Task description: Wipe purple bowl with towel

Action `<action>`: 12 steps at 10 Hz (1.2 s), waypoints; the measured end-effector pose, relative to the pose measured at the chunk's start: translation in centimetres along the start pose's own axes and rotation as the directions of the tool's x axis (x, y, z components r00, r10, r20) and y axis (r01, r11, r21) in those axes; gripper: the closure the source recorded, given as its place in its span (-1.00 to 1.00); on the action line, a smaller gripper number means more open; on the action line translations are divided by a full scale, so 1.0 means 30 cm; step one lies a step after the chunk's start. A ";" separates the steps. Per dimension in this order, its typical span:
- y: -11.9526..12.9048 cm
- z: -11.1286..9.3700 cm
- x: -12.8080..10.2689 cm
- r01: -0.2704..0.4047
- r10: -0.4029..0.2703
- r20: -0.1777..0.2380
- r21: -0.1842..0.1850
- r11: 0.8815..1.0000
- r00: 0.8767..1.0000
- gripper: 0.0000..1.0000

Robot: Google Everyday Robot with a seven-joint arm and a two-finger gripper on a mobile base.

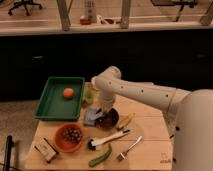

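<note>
As the gripper (103, 112) hangs at the purple bowl's (110, 121) nine o'clock, beside the towel (91, 118), wiping looks barely begun; its grip, I cannot tell.

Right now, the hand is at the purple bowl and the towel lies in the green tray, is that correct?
Not quite: the camera view shows the towel on the table beside the purple bowl, not in the green tray. The hand is indeed at the purple bowl.
</note>
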 end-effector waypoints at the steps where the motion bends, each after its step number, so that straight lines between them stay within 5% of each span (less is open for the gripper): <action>1: -0.009 -0.007 -0.049 0.046 -0.046 0.004 0.004 0.999 0.999 1.00; 5: 0.092 -0.011 -0.122 0.090 -0.089 0.029 -0.006 0.996 0.996 1.00; 9: 0.266 0.019 -0.056 0.003 -0.002 0.043 -0.037 0.999 0.999 1.00; 12: 0.306 0.007 0.031 -0.076 0.076 0.012 -0.035 0.997 0.997 1.00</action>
